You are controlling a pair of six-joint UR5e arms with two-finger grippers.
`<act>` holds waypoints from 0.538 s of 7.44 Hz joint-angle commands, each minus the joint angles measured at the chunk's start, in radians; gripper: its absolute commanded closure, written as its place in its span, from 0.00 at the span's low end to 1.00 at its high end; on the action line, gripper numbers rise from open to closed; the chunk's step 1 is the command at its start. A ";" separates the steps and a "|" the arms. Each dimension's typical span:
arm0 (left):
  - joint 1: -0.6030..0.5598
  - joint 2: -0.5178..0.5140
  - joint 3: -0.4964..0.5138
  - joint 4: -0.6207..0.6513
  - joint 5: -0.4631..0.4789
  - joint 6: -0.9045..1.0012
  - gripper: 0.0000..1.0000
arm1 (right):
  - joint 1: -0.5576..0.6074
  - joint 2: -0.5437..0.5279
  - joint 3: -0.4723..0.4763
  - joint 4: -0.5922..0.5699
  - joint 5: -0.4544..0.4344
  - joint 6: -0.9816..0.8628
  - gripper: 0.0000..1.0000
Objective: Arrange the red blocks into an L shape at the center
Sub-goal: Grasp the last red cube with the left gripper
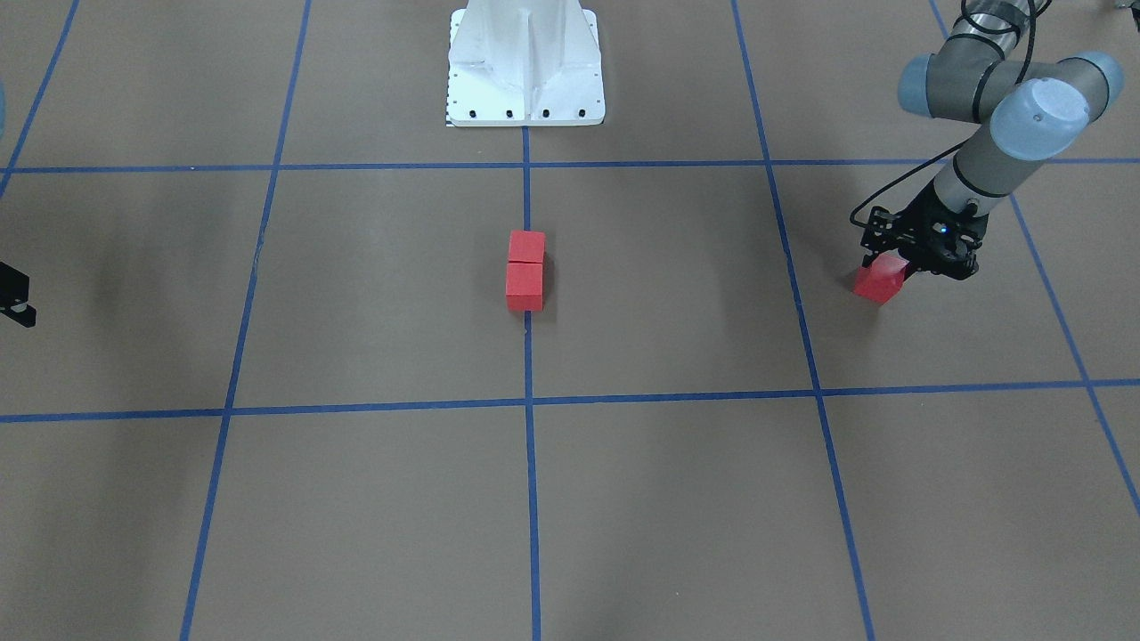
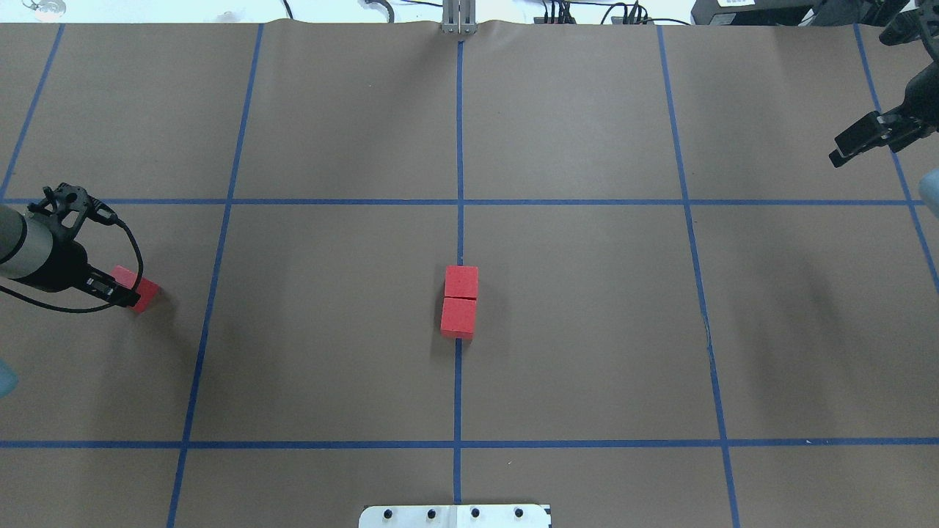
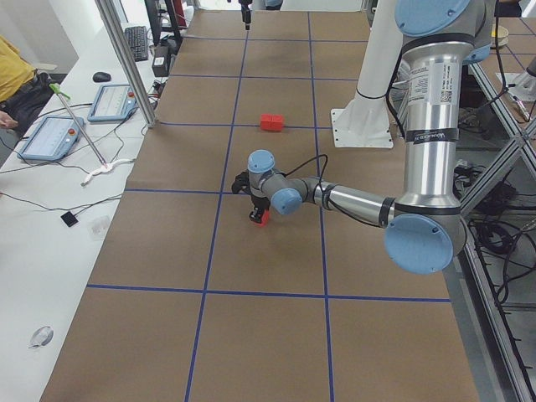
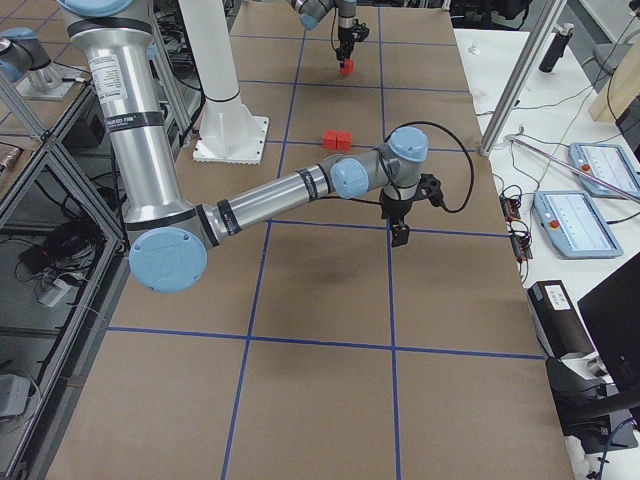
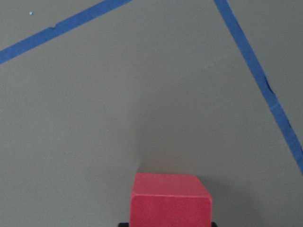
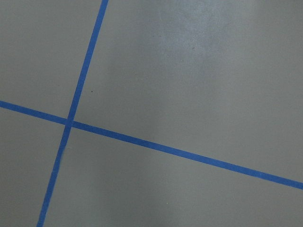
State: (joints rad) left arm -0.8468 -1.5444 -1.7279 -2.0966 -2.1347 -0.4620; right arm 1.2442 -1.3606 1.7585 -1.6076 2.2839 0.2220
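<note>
red block (image 2: 147, 292) half hidden by left claw (image 2: 126, 290), right claw (image 1: 16, 299) edge-cropped

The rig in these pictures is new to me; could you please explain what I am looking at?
It is a two-armed robot on a white base, working over a brown table marked with blue tape. Two pictures look down from opposite sides, two from the table's ends, and two come from cameras on the wrists. Two red blocks lie touching at the centre, in line. The left gripper seems to grip a third block far off to the side; its wrist camera shows that block close up. The right gripper hangs at the other side with nothing seen in it; its camera shows only table and tape.
</note>
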 commanded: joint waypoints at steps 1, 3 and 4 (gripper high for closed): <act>0.000 -0.013 -0.033 0.004 -0.010 -0.001 1.00 | 0.009 0.002 -0.001 0.000 0.002 -0.003 0.00; 0.009 -0.070 -0.070 0.007 -0.010 0.000 1.00 | 0.014 0.000 -0.004 0.000 0.002 -0.012 0.00; 0.015 -0.130 -0.067 0.010 -0.010 0.032 1.00 | 0.017 -0.008 -0.004 0.000 0.003 -0.016 0.00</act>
State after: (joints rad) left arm -0.8376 -1.6097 -1.7902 -2.0891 -2.1442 -0.4547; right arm 1.2569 -1.3623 1.7557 -1.6076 2.2860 0.2117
